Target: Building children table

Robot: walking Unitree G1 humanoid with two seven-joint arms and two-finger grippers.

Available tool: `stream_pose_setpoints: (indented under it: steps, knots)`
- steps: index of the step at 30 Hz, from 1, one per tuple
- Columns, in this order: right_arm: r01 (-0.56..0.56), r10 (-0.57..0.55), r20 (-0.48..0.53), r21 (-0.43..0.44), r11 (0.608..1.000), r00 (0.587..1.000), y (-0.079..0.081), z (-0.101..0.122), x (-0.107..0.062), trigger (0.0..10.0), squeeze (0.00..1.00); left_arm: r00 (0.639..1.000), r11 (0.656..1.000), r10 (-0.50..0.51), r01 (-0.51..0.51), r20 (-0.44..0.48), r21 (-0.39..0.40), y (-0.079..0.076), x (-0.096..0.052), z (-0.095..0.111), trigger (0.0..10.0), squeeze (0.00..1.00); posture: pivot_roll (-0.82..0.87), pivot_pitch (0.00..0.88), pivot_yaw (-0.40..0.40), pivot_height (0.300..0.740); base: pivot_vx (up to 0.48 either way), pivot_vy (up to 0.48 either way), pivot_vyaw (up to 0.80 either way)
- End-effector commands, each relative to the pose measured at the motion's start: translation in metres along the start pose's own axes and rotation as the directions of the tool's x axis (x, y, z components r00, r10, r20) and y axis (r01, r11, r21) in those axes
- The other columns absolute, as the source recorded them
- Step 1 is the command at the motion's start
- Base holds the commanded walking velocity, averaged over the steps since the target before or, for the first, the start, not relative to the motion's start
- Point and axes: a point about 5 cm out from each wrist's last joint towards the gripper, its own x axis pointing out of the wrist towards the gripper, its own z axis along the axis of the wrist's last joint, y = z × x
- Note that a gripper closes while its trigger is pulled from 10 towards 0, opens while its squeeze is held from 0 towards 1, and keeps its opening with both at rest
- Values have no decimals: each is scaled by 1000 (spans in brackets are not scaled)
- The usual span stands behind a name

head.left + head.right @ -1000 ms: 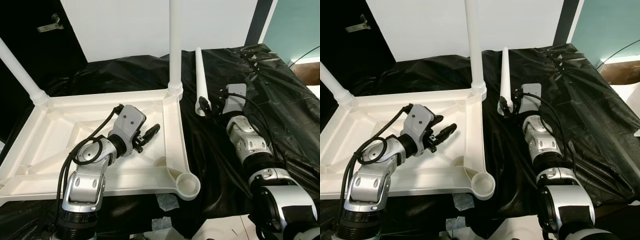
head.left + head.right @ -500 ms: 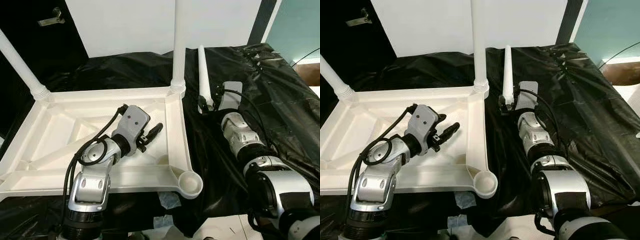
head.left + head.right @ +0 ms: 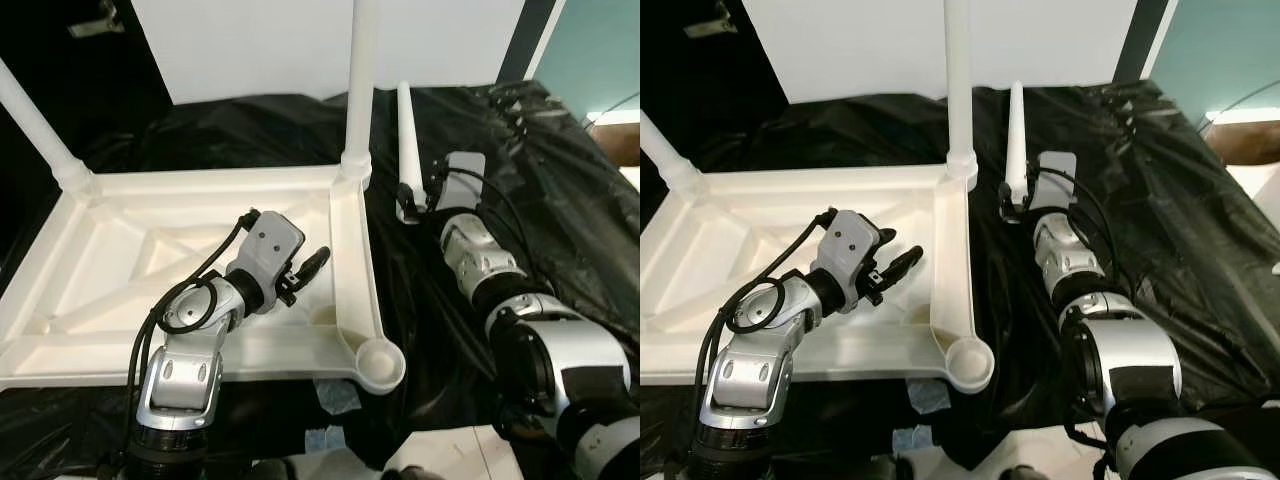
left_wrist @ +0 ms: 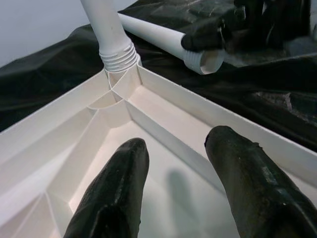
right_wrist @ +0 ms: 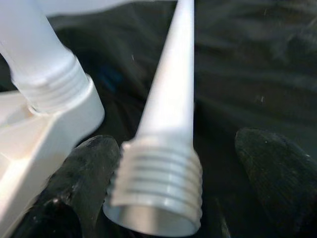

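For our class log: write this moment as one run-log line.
left gripper: open, over upturned tabletop | right gripper: open around loose leg | near socket: empty

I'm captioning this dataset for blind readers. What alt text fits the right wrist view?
A loose white table leg lies on black sheeting, its threaded open end nearest the camera, between the right gripper's two spread black fingers. Beside it, another leg is screwed into a corner of the white tabletop.

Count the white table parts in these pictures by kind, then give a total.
Tabletop: 1
Legs screwed in: 2, one at the back corner, one at the far left
Loose leg: 1
Total: 4
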Motion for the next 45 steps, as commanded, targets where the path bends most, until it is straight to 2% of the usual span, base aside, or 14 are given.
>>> stream_pose_setpoints:
  steps: [1,6,10,20,21,23,32,33,36,37,41,42,45]
  knots:
    - [9,-9,-11,-1,1000,1000,0,-1,1,10000,0,986,986,166,-166,-18,-4,7,-4,-2,10000,0,289,210,31,740,0,0,0]
    - [10,-11,-22,-35,999,1000,3,0,2,10000,0,982,983,184,-185,-52,-17,6,-16,-6,10000,0,313,278,48,740,0,0,0]
    - [3,-3,-19,-46,999,1000,6,2,3,10000,0,980,981,190,-192,-67,-31,4,-20,-8,10000,0,313,292,54,740,0,0,0]
    - [8,-8,-9,-68,998,1000,6,9,5,10000,0,977,979,194,-198,-83,-39,2,-21,-10,10000,0,313,300,59,740,0,0,0]
    - [10,-11,-5,-73,997,1000,4,12,6,2824,0,977,979,197,-201,-85,-40,2,-20,-10,10000,0,308,290,58,740,0,0,0]
    - [12,-11,14,-94,996,1000,4,17,7,0,0,974,976,212,-216,-78,-40,5,-19,-9,10000,0,294,268,51,740,0,0,0]
    - [-5,11,53,-118,993,999,9,17,6,0,0,971,972,228,-232,-73,-45,7,-16,-10,10000,0,265,233,42,740,0,0,0]
    - [-21,36,107,-140,990,994,13,18,4,10000,0,968,969,240,-243,-71,-46,8,-13,-11,10000,0,238,207,38,740,0,0,0]
    - [-27,53,160,-161,987,986,15,20,2,10000,0,966,967,248,-251,-70,-48,8,-10,-12,10000,0,226,196,38,740,0,0,0]
    - [-9,52,232,-184,983,971,16,24,-1,10000,0,964,964,258,-262,-67,-54,10,-7,-13,10000,0,199,175,38,740,0,0,0]
    - [-9,52,232,-184,983,971,16,24,-1,10000,0,964,964,258,-262,-67,-54,10,-7,-13,10000,0,199,175,38,740,0,0,0]
    - [15,44,285,-202,979,958,14,28,-4,10000,0,963,962,262,-266,-62,-62,13,-6,-12,10000,0,188,165,36,740,0,0,0]
    - [19,51,331,-203,979,942,11,32,-7,10000,0,964,961,262,-265,-53,-82,16,-3,-11,10000,0,163,140,36,740,0,0,0]
